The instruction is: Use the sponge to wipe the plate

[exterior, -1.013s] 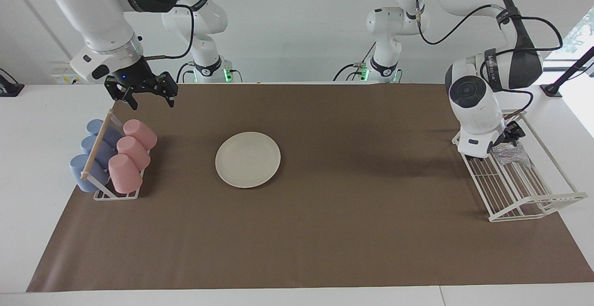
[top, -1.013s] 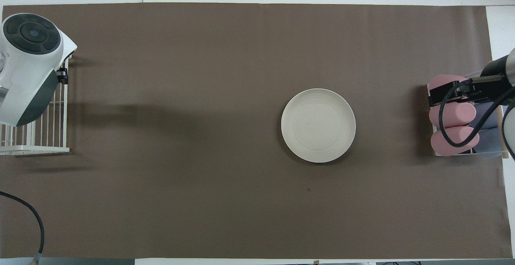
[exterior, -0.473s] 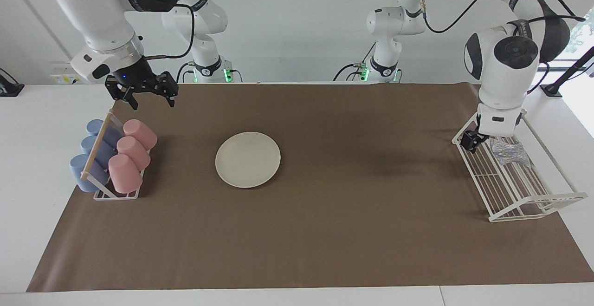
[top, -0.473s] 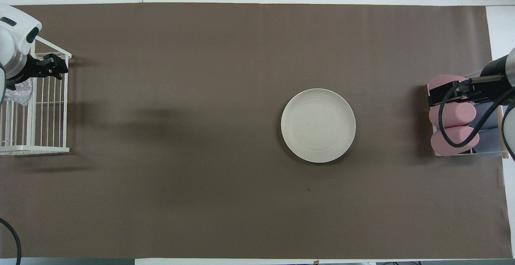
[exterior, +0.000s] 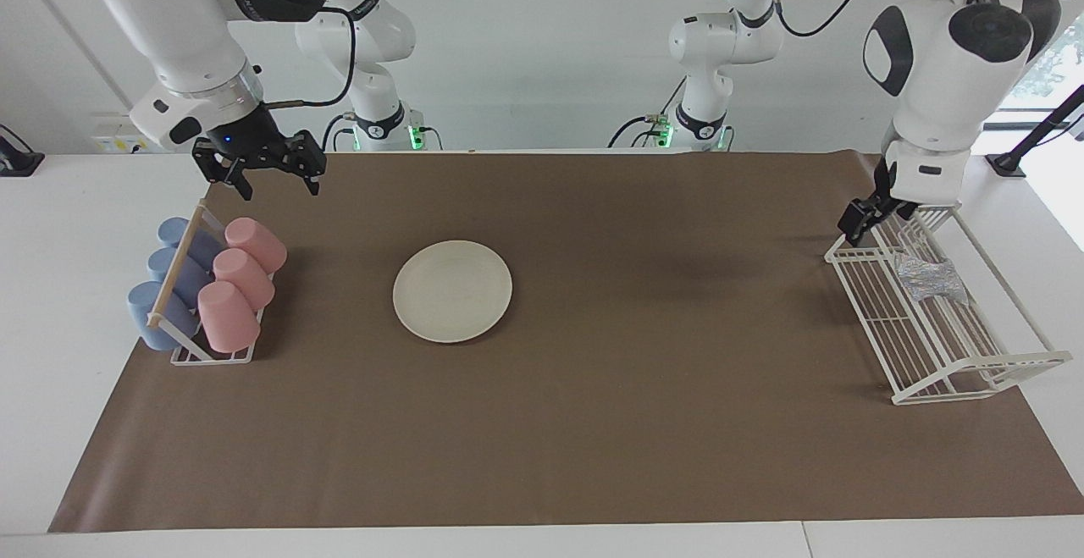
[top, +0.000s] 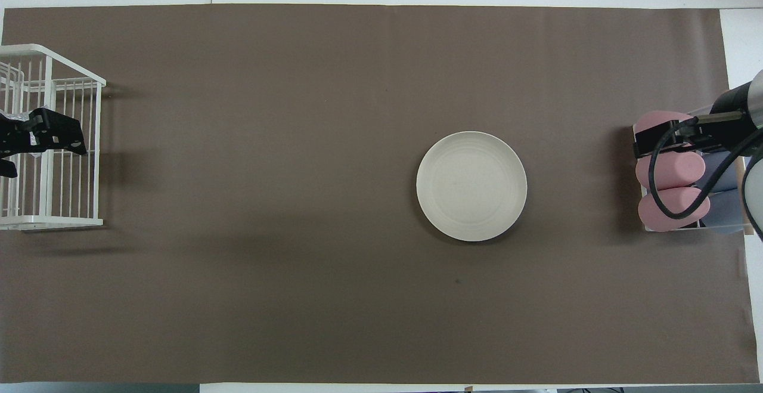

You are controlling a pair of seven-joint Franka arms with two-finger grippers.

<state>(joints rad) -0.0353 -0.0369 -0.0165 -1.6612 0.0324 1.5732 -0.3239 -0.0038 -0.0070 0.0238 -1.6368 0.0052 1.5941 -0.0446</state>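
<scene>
The cream plate (exterior: 452,290) lies flat on the brown mat, toward the right arm's end; it also shows in the overhead view (top: 471,185). The silvery sponge (exterior: 930,279) lies in the white wire rack (exterior: 957,372) at the left arm's end. My left gripper (exterior: 881,218) hangs open and empty over the rack's end nearest the robots, above the sponge and clear of it; it also shows in the overhead view (top: 33,148). My right gripper (exterior: 271,179) waits open and empty over the cup rack's end nearest the robots.
A small rack holds pink cups (exterior: 237,283) and blue cups (exterior: 161,287) lying on their sides at the right arm's end. The brown mat (exterior: 644,422) covers most of the white table.
My left arm has lifted off the sponge and drawn back toward the robots. The sponge stays in the wire rack. The right arm has not moved.
</scene>
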